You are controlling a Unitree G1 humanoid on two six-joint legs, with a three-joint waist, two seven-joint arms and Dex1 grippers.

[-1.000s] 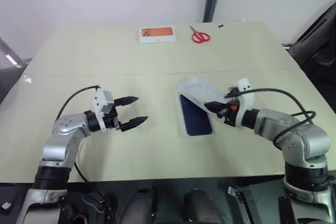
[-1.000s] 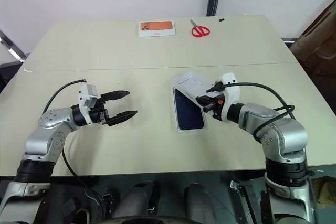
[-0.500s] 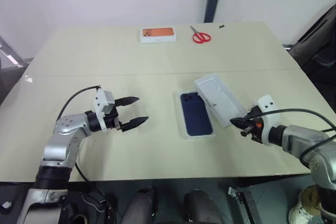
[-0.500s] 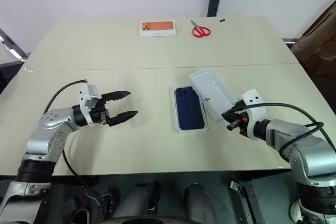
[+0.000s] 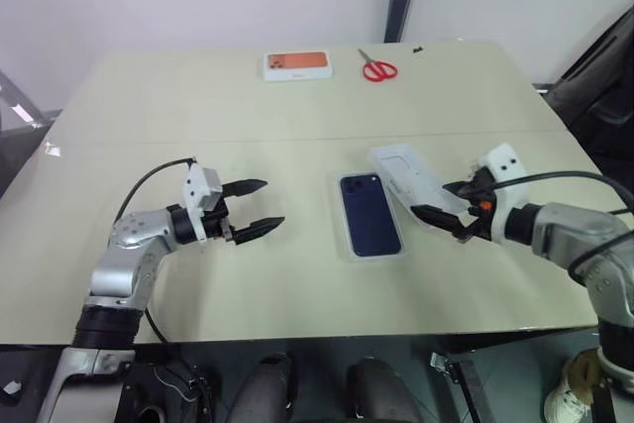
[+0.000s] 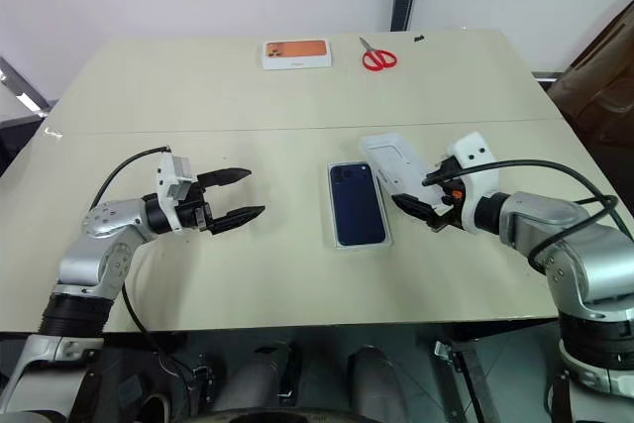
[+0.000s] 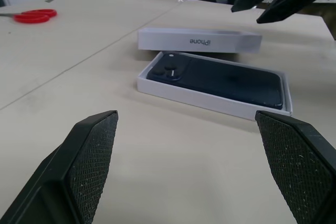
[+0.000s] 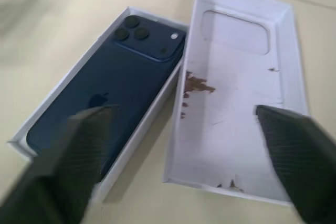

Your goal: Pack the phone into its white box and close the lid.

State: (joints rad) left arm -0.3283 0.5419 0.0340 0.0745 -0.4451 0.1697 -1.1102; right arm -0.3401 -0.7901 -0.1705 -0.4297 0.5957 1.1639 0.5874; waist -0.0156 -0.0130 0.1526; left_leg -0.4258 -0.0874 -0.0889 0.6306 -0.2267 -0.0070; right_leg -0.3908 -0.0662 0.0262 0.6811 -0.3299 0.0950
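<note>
Two tools are in play, and I start with my right tool (image 5: 448,214), which hangs with its fingers spread wide and nothing between them, just beside the near end of the lid (image 5: 409,178). The lid lies hollow side up on the bench (image 5: 297,116), so its pale inside with a few small dark marks faces the ceiling; it sits just to the right of the white box (image 5: 370,217), angled away from it, their near long edges almost touching in the right wrist view. I judge it lies there because it has to be turned over before it can cap anything, and the spread fingers suit taking hold of its rim for that flip. The phone (image 5: 369,213) is already lying flat inside the white box, glossy back up, camera cluster at the far end, so I take the packing half as done and only the closing as left. My left tool (image 5: 254,207) hovers well to the left of the white box, fingers wide apart and level, pointing toward it and holding nothing; I read that as a waiting pose, ready to steady the box. Far behind the white box, near the bench's back edge, sit red scissors (image 5: 377,68) and a white box with an orange top (image 5: 296,64), both out of the way.
</note>
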